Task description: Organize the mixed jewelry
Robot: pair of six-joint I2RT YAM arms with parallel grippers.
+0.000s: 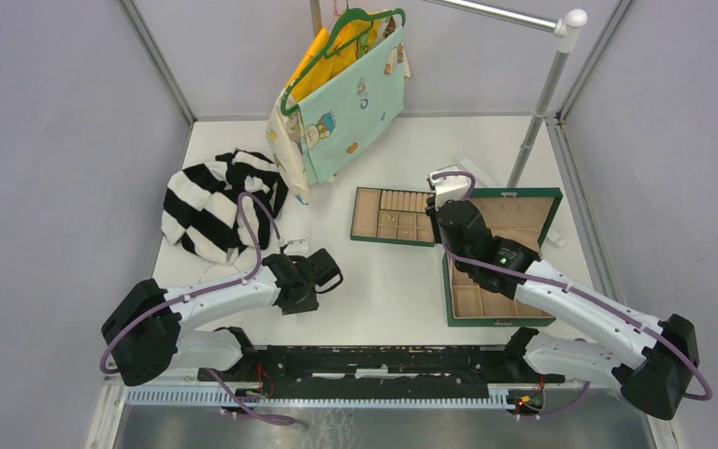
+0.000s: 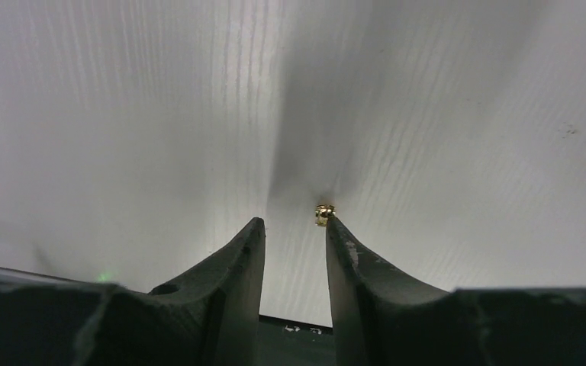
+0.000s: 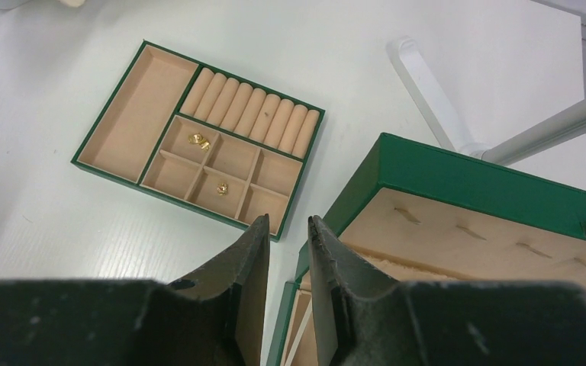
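In the left wrist view my left gripper [image 2: 293, 221] is open over the white table. A tiny gold-coloured piece [image 2: 323, 214] lies on the table, touching the tip of the right finger [image 2: 351, 267]; nothing is between the jaws. In the top view this gripper [image 1: 323, 273] is left of centre. My right gripper [image 3: 288, 219] is open with a narrow gap and empty, hovering between the green divided tray [image 3: 133, 114] and the open green box [image 3: 458, 179]. Three gold pieces [image 3: 199, 140] [image 3: 221, 189] lie in the tray's small compartments. No chain is visible.
A black-and-white striped cloth [image 1: 210, 206] lies at the back left. Children's garments [image 1: 346, 94] hang from a green hanger at the back. A metal rack pole [image 1: 542, 94] stands behind the green box [image 1: 524, 220]. The tray [image 1: 366, 213] lies left of the box.
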